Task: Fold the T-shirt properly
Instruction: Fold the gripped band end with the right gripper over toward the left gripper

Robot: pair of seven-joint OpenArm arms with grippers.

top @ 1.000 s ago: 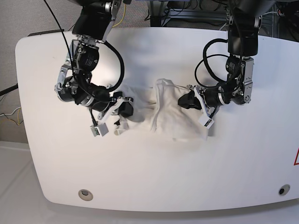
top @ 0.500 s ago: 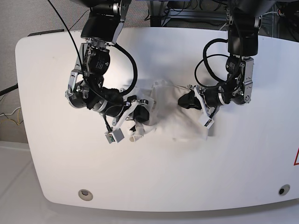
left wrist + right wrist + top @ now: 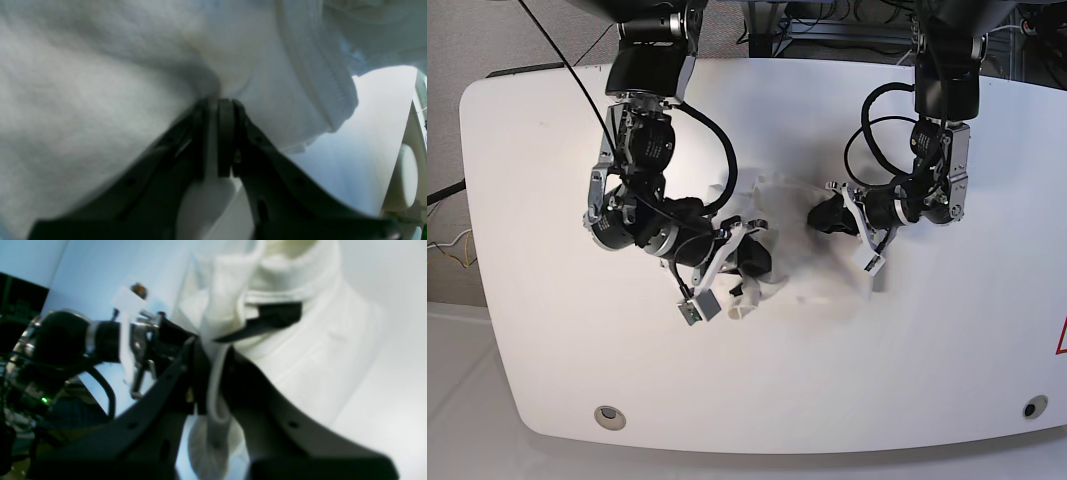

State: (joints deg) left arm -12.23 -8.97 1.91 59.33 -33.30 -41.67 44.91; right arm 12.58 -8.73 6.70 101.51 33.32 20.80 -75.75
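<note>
The white T-shirt [image 3: 792,225] lies bunched in the middle of the white table [image 3: 547,200], between both arms. My right gripper [image 3: 752,262] is shut on a folded edge of the shirt [image 3: 317,340], seen pinched between the fingers in the right wrist view [image 3: 213,350]. The left gripper's black fingertips show just beyond them. My left gripper [image 3: 822,215] is shut on shirt cloth [image 3: 100,83], with the jaws closed on a pucker [image 3: 218,103]. The chest print is hidden.
Black cables loop from both arms above the shirt. Two round holes [image 3: 609,416] [image 3: 1033,407] sit near the table's front edge. A red mark [image 3: 1061,340] is at the right edge. The left arm [image 3: 83,340] shows in the right wrist view.
My right gripper has moved to my left and a little toward the front with the shirt's edge, drawing the cloth over toward the left gripper. The left arm has stayed still.
</note>
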